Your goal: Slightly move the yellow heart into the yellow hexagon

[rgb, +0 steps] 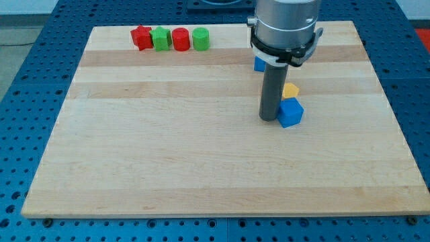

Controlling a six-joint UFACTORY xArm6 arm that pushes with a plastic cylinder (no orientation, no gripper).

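A: Four blocks sit in a row well to the view's left of my tip (268,119), up by the far edge of the wooden board (168,161): a red star-like block (140,37), a green block (160,38), a red cylinder (180,39), a green cylinder (200,38).

B: And near the rod?

A: My tip has nothing to grasp with; it rests on the board. Just to the view's right of my tip lies a blue cube (291,113), touching or nearly so. Behind that cube peeks one yellow block (290,89); its shape I cannot make out. A second blue block (259,64) shows above my tip, half hidden by the arm.

B: So where's the heart, where's the hexagon?

A: Only one yellow piece shows. The other may be hidden behind the rod.

B: Risk?

A: Likely that a rightward push shoves the blue cube instead, which could knock the yellow piece askew. Too strong a nudge would scatter both yellows.
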